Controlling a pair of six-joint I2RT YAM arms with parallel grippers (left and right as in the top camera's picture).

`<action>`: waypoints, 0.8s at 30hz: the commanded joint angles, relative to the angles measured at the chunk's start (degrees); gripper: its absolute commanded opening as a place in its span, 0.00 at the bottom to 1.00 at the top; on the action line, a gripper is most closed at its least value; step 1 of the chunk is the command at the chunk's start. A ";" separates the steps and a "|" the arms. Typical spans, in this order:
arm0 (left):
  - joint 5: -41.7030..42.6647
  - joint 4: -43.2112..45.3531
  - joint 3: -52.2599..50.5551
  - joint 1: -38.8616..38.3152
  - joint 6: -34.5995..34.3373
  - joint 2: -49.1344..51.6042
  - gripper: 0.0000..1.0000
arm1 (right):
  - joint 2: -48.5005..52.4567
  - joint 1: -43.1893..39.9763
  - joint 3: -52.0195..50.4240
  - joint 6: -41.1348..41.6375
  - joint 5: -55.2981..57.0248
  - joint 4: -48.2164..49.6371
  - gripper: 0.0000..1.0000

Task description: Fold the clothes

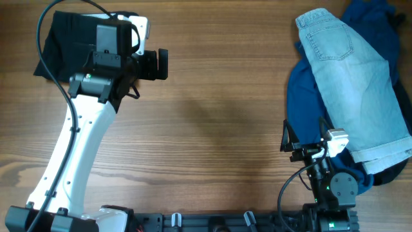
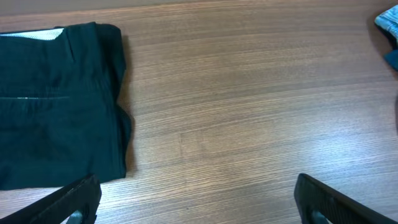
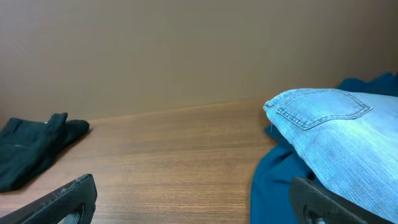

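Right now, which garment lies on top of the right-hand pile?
The light-blue denim shorts; they cover the dark blue garment. The black shorts lie apart, far left.

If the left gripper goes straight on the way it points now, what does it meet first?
Likely the bare table, beside the black shorts; the left gripper is open and empty. Depth is unclear.

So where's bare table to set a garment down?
The wide middle of the table, between the black shorts at left and the dark blue garment at right, is bare. The right side is crowded: light-blue denim shorts lie over that garment.
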 commanded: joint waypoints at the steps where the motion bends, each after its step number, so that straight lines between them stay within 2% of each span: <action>1: -0.11 1.77 -4.07 0.28 -0.76 -5.53 1.00 | -0.83 0.28 -0.31 0.61 0.87 0.35 0.99; 3: 0.11 4.79 -9.46 0.33 -0.76 -10.45 1.00 | -0.83 0.28 -0.31 0.63 0.85 0.35 1.00; 5: 0.09 11.41 -17.35 0.33 -0.76 -16.39 1.00 | -0.83 0.28 -0.31 0.63 0.87 0.35 1.00; 9: 0.09 41.24 -41.92 0.33 -0.76 -33.44 1.00 | -0.83 0.28 -0.31 0.61 0.85 0.35 1.00; 11: 0.17 47.10 -49.59 0.31 -0.81 -40.02 1.00 | -0.83 0.28 -0.31 0.63 0.85 0.35 1.00; 15: 2.05 49.24 -60.26 0.33 -0.81 -53.20 1.00 | -0.83 0.28 -0.31 0.63 0.85 0.35 1.00; 19: 2.03 48.61 -68.98 0.33 -5.40 -64.70 1.00 | -0.83 0.28 -0.31 0.61 0.87 0.35 1.00; 24: 1.51 47.30 -77.92 0.33 -7.21 -77.66 1.00 | -0.83 0.28 -0.31 0.63 0.87 0.35 1.00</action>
